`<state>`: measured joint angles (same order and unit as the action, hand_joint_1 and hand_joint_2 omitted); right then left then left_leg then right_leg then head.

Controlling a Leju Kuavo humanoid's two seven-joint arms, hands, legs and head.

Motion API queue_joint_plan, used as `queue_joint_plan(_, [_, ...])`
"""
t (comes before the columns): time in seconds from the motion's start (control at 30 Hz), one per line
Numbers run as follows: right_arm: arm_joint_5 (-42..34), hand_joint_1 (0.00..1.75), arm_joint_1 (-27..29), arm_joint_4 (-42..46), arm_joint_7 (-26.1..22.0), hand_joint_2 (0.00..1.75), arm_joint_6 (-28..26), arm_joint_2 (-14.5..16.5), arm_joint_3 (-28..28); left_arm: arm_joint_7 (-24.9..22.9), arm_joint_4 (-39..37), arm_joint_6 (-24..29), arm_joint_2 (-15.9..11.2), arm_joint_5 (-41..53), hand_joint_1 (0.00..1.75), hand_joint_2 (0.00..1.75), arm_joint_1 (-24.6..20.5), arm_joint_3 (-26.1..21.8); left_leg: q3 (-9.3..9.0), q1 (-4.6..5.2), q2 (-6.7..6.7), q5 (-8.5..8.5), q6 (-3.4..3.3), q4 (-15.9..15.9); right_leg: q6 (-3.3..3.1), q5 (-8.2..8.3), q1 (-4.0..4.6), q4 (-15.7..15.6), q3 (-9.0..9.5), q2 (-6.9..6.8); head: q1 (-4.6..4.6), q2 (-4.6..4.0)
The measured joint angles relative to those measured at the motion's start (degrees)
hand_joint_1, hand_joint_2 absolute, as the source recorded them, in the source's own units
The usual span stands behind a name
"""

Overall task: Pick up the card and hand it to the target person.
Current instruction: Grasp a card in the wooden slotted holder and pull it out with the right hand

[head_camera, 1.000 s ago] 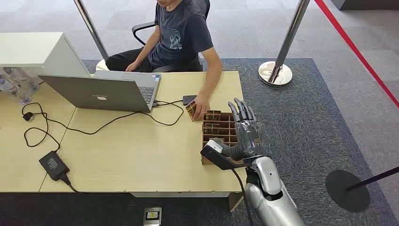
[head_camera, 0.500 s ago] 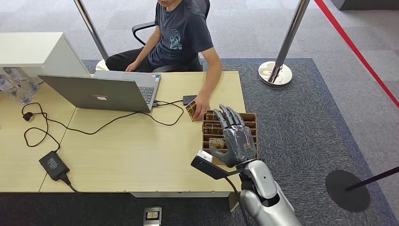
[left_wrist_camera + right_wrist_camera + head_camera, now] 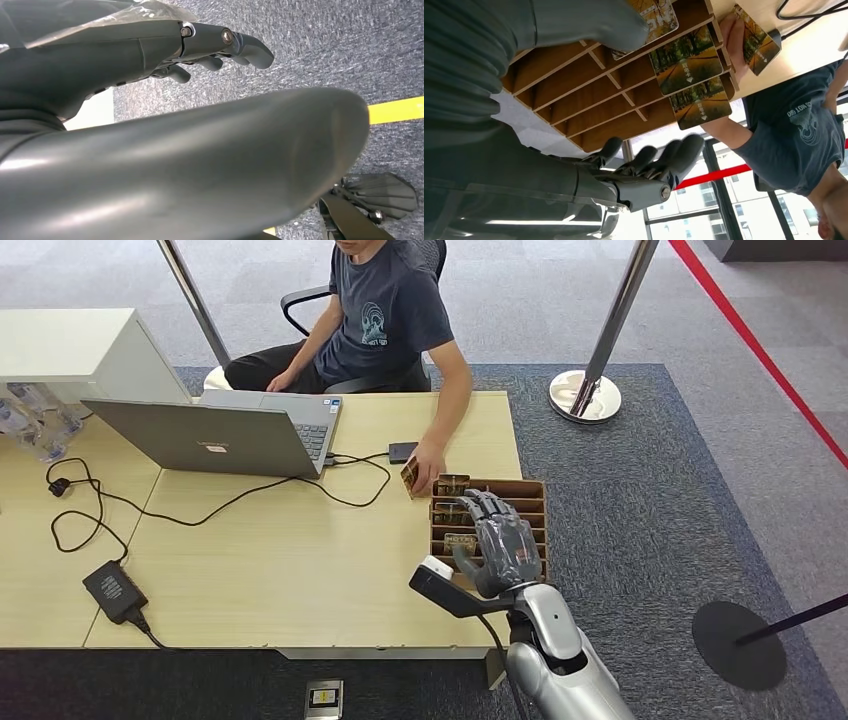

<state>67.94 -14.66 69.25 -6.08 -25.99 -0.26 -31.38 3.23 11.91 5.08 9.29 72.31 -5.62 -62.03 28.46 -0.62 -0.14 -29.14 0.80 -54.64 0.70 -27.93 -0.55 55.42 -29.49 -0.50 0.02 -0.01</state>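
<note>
Head view: right hand (image 3: 502, 552) poised over wooden tray (image 3: 532, 490) at table (image 3: 280, 570) edge, fingers partly curled, holding nothing; likely placed for pick. Cards stand in tray slots. Person (image 3: 385, 320) seated opposite, own hand holding one card (image 3: 409, 476) beside tray.

Right wrist view: thumb near closest slotted card (image 3: 656, 15), contact uncertain.

Left wrist view: left hand (image 3: 210, 50) hangs over carpet, fingers loosely curled, empty.

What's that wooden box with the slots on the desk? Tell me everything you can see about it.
The wooden rack is a shallow brown tray split by thin dividers into rows of slots. It lies flat at the table's right edge. Several slots hold cards printed with autumn trees. The robot's right hand hangs over it, and a person's hand rests beside its far corner.
</note>
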Motion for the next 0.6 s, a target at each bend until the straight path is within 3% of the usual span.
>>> queue_joint_plan(0.13, [0.07, 1.30, -0.21, -1.38, -0.01, 1.75, -0.13, 0.36, 0.06, -0.16, 0.00, 0.03, 0.00, 0.10, 0.00, 0.00, 0.00, 0.00, 0.00, 0.00, 0.00, 0.00, 0.00, 0.00, 0.00, 0.00, 0.00, 0.00, 0.00, 0.00, 0.01, 0.01])
queue_joint_plan(0.23, [0.22, 1.31, -0.33, -2.26, -0.08, 1.75, -0.16, 0.62, 0.06, -0.34, 0.00, 0.03, 0.00, 0.20, 0.00, 0.00, 0.01, 0.00, 0.00, 0.00, 0.00, 0.00, 0.00, 0.00, 0.00, 0.00, 0.00, 0.00, 0.00, 0.00, 0.00, 0.01])
queue_joint_plan(0.43, [0.33, 0.92, -0.61, -3.43, -0.41, 1.75, -0.30, 0.85, 0.06, -0.48, 0.00, 0.03, 0.00, 0.32, 0.00, 0.00, 0.01, 0.00, 0.00, 0.00, 0.00, 0.00, 0.00, 0.00, 0.00, 0.00, 0.00, 0.00, 0.00, 0.00, 0.00, 0.00])
queue_joint_plan(0.6, [0.25, 0.79, -0.88, -4.41, -0.61, 1.75, -0.57, 1.05, 0.06, -0.50, 0.00, 0.03, 0.00, 0.37, 0.00, 0.00, 0.03, 0.00, 0.00, 0.00, 0.00, 0.00, 0.00, 0.00, 0.00, 0.00, 0.00, 0.00, 0.00, 0.00, 0.00, -0.01])
